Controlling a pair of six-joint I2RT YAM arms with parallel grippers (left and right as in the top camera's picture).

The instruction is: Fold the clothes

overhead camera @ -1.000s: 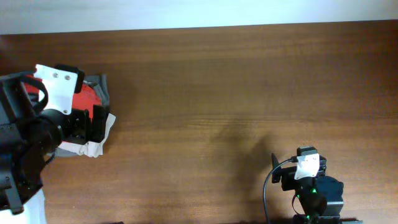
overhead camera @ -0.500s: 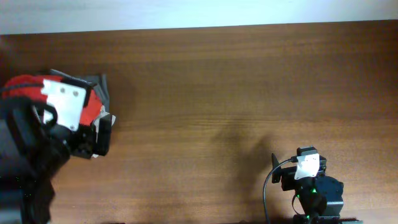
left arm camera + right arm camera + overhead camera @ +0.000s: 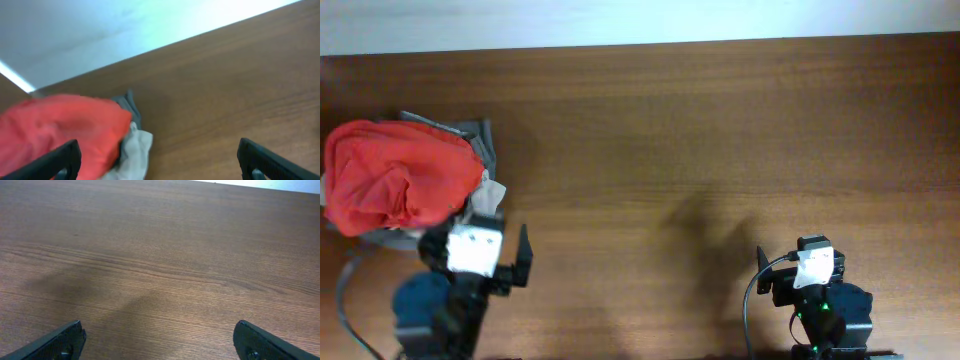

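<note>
A crumpled orange-red garment (image 3: 400, 180) lies on top of a pile at the table's left edge, with grey cloth (image 3: 480, 138) behind it and beige cloth (image 3: 492, 193) at its right. No print shows on it. My left gripper (image 3: 475, 245) is open and empty, just in front of the pile near the table's front edge. In the left wrist view the red garment (image 3: 60, 130), beige cloth (image 3: 136, 149) and grey cloth (image 3: 127, 102) lie ahead to the left of the open left gripper (image 3: 160, 162). My right gripper (image 3: 802, 255) is open and empty at the front right, over bare wood (image 3: 160, 342).
The brown wooden table (image 3: 720, 150) runs to a white wall at the back. The right arm's base and its cable (image 3: 750, 300) sit at the front edge.
My left arm has pulled back from over the pile toward the front edge, and the red garment now lies uncovered on top. The right arm has not moved.
</note>
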